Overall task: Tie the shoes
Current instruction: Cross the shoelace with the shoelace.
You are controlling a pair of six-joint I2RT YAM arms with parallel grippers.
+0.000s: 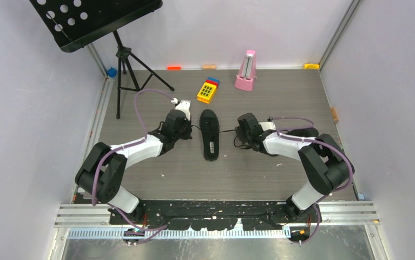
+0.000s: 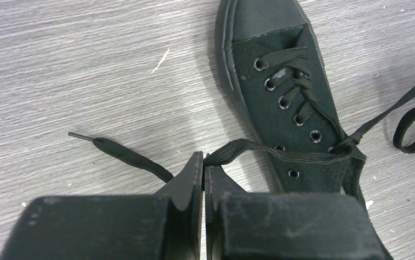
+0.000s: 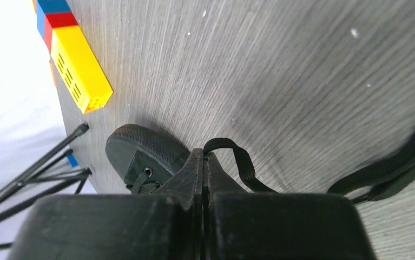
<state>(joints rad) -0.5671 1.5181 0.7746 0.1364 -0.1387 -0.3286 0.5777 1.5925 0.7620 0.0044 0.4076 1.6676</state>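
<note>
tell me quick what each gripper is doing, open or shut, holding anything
left gripper: shut on a black lace of the sneaker
right gripper: shut, pinching the sneaker's other lace

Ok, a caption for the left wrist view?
Left gripper shut on a lace running out from the black shoe.
</note>
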